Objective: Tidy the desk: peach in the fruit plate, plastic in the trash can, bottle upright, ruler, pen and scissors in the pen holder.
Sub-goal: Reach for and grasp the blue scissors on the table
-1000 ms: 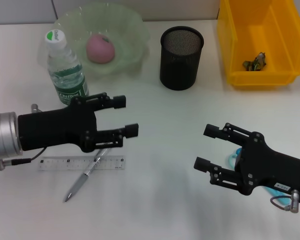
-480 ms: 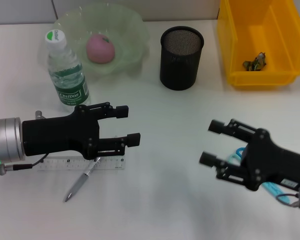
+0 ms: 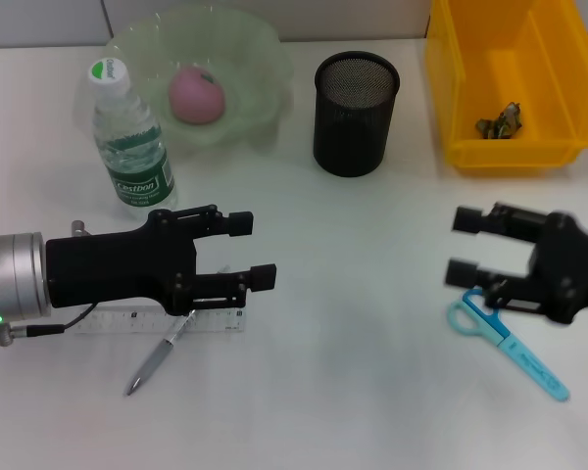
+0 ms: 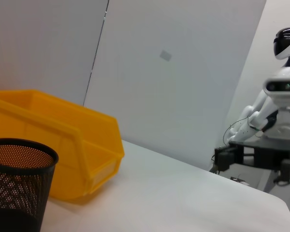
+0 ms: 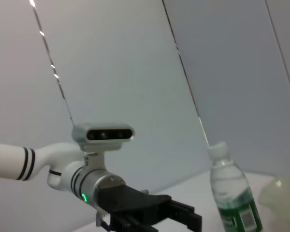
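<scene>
Clear flat plastic ruler (image 3: 157,320) | lies on white desk (image 3: 353,372) under your spread left end effector (image 3: 247,251) | thin, stiff, slippery: pinch one edge | right end effector (image 3: 463,247) spread, near blue-handled scissors (image 3: 510,347).

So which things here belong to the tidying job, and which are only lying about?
Job things: peach, fruit plate, bottle, ruler, pen, scissors, pen holder, trash can, plastic.

Only lying about: nothing on the table.
</scene>
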`<state>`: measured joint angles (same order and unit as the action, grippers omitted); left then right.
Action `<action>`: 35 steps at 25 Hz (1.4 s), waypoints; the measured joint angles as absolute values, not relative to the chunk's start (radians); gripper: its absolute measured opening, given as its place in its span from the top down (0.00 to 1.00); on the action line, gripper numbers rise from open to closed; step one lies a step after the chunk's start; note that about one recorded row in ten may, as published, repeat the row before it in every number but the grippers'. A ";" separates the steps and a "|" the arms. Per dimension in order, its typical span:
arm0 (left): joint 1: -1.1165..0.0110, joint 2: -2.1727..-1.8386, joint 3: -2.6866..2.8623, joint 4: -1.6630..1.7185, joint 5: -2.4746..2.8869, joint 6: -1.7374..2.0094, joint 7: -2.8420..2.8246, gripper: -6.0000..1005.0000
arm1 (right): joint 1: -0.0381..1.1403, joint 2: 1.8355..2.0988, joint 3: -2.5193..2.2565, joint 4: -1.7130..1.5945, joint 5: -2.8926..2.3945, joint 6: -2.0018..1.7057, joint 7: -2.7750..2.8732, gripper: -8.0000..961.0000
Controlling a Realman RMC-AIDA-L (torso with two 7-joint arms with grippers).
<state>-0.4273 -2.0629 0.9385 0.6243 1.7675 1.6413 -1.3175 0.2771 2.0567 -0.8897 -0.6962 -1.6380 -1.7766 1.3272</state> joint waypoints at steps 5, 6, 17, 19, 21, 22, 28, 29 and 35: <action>-0.429 -2.065 0.939 0.625 1.788 1.644 -1.322 0.22 | 0.289 2.059 -0.816 -0.965 -1.785 -1.810 1.671 0.23; -0.430 -2.065 0.939 0.624 1.793 1.643 -1.322 0.22 | 0.297 2.058 -0.809 -1.016 -1.821 -1.813 1.737 0.23; -0.428 -2.066 0.942 0.623 1.807 1.638 -1.318 0.22 | 0.473 2.039 -0.813 -1.303 -2.203 -1.940 2.181 0.23; -0.428 -2.066 0.943 0.623 1.807 1.640 -1.320 0.22 | 0.516 2.039 -0.818 -1.322 -2.302 -1.963 2.236 0.23; -0.428 -2.066 0.943 0.623 1.807 1.640 -1.319 0.22 | 0.554 2.042 -0.820 -1.330 -2.383 -1.981 2.272 0.23; -0.428 -2.066 0.943 0.623 1.807 1.639 -1.317 0.22 | 0.576 2.046 -0.821 -1.332 -2.429 -1.987 2.286 0.23; -0.426 -2.068 0.943 0.623 1.807 1.637 -1.314 0.22 | 0.649 2.064 -0.830 -1.327 -2.600 -1.991 2.324 0.23; -0.425 -2.068 0.943 0.623 1.807 1.637 -1.314 0.22 | 0.656 2.065 -0.844 -1.321 -2.618 -1.986 2.329 0.23; -0.430 -2.068 0.943 0.623 1.806 1.637 -1.314 0.22 | 0.688 2.065 -0.943 -1.279 -2.695 -1.964 2.372 0.23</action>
<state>-0.4298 -2.0678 0.9434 0.6228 1.8058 1.6366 -1.3136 0.6877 2.0654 -0.9427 -1.2788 -2.6952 -1.9645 2.3721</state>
